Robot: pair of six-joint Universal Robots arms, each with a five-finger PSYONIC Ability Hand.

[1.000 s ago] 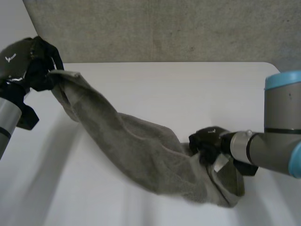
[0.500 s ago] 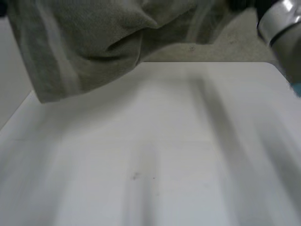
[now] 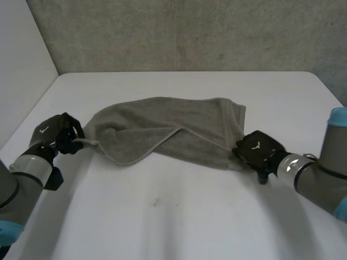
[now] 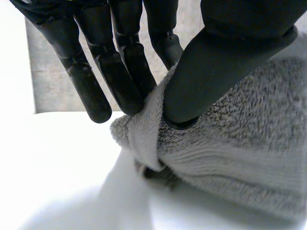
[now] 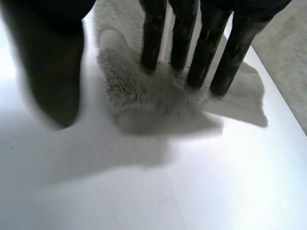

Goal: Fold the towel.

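While the towel (image 3: 173,127) lies loosely bunched on the white table (image 3: 179,216), with one flap turned over along its near edge, a hand sits at each end of it. The left hand (image 3: 57,135) grips the towel's left corner, the cloth pinched between its thumb (image 4: 216,72) and fingers (image 4: 120,76). The right hand (image 3: 257,150) is at the towel's right corner. Its straight fingers (image 5: 152,38) rest their tips on the cloth, and its thumb (image 5: 53,72) is just beside the towel, clasping nothing. A grey wall (image 3: 190,32) stands beyond the towel.
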